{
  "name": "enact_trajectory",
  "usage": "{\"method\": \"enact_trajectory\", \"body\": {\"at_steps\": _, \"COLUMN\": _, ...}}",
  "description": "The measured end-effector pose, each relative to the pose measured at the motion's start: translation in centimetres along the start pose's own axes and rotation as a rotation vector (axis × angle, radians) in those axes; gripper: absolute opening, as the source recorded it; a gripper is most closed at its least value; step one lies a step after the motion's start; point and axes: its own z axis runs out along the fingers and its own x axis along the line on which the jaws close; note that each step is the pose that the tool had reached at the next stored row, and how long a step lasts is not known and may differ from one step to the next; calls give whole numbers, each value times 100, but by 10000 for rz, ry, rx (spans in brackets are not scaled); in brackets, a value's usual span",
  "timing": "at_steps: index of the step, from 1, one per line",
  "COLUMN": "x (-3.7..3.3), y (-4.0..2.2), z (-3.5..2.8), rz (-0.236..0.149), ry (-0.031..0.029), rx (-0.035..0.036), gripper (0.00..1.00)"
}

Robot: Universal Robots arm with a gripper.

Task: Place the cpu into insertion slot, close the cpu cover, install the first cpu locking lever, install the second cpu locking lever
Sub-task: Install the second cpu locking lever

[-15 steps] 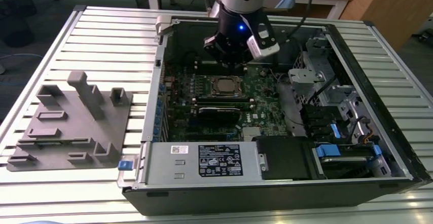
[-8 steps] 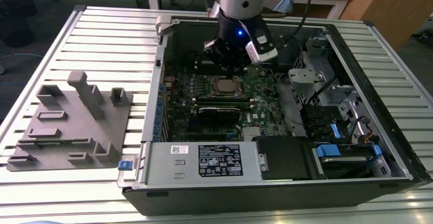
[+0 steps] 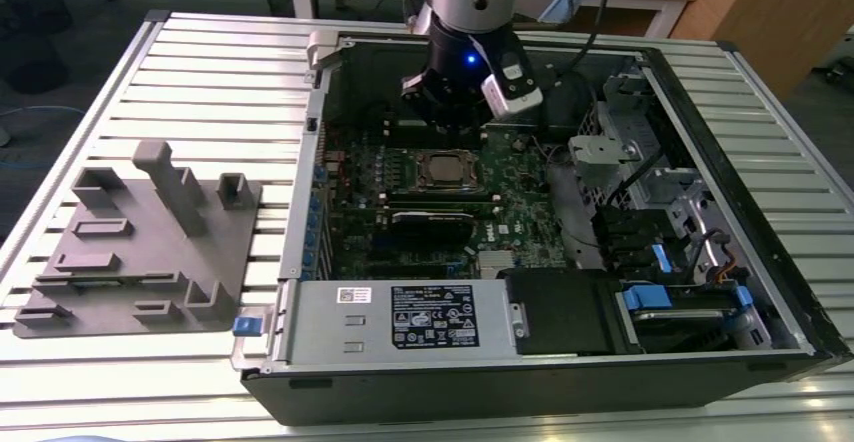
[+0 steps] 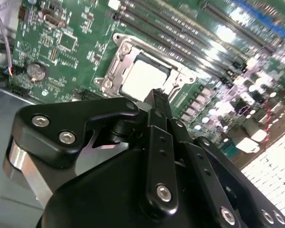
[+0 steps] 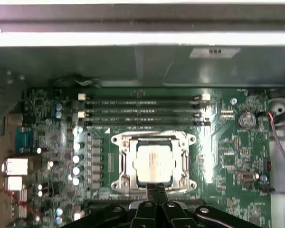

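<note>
Our gripper (image 5: 156, 188) hovers clenched and empty beside the cpu cover (image 5: 153, 163) — closed over the cpu (image 5: 154, 161). We should press squarely — never skewed.

The arm reaches steeply down, gripper (image 5: 155, 189) low with jaws pressed together.

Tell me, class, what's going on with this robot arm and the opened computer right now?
A robot arm is working inside an open computer case lying on a slatted table. Its gripper, fingers pressed together and holding nothing, hovers just beside the socket on the green circuit board. The chip already sits in the socket, and the metal cover frame lies flat around it. A grey parts holder rests on the table to the exterior view's left of the case.
</note>
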Motion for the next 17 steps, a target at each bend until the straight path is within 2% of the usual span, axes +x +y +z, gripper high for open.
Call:
{"method": "enact_trajectory", "body": {"at_steps": 8, "x": 4, "y": 44, "z": 131, "rz": 0, "ry": 1, "rx": 2, "gripper": 11}}
{"method": "enact_trajectory", "body": {"at_steps": 12, "x": 9, "y": 109, "z": 186, "rz": 0, "ry": -1, "rx": 20, "gripper": 11}}
{"method": "enact_trajectory", "body": {"at_steps": 13, "x": 10, "y": 120, "z": 199, "rz": -1, "ry": -1, "rx": 40, "gripper": 11}}
{"method": "enact_trajectory", "body": {"at_steps": 14, "x": 10, "y": 125, "z": 210, "rz": -2, "ry": -2, "rx": 93, "gripper": 11}}
{"method": "enact_trajectory", "body": {"at_steps": 17, "x": 11, "y": 133, "z": 234, "rz": -7, "ry": -5, "rx": 287, "gripper": 11}}
